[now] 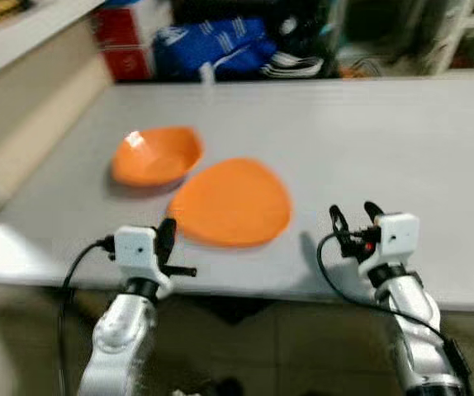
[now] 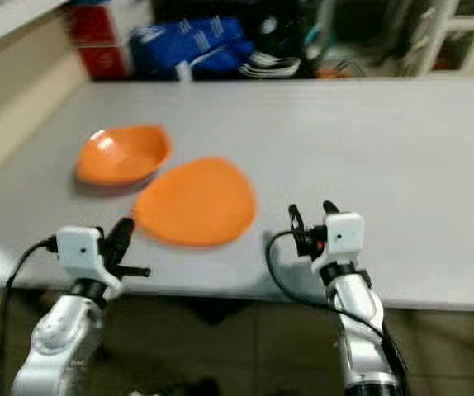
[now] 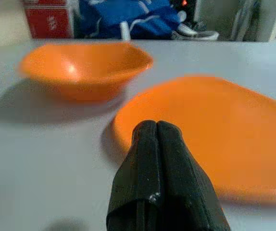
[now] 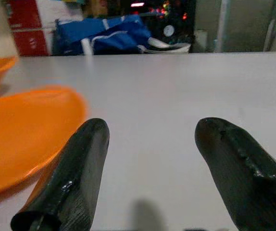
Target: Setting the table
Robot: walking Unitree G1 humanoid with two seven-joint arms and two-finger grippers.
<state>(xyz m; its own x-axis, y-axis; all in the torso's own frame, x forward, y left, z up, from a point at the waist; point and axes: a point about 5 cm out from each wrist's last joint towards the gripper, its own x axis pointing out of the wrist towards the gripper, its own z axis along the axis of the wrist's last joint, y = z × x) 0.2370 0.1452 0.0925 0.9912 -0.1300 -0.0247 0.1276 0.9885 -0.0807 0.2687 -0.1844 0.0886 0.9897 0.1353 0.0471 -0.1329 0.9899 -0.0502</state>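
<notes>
The bowl and the plate are plain orange on a pale grey worktop. Behind it lie a blue bag with white stripes and a red box. Both tools have black fingers.

orange plate and bowl near left, table open right

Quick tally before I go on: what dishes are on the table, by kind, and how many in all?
Orange bowl: 1
Orange plate: 1
Total on the grey table: 2 dishes, both orange, lying close together near the front edge ahead of the left gripper.
</notes>
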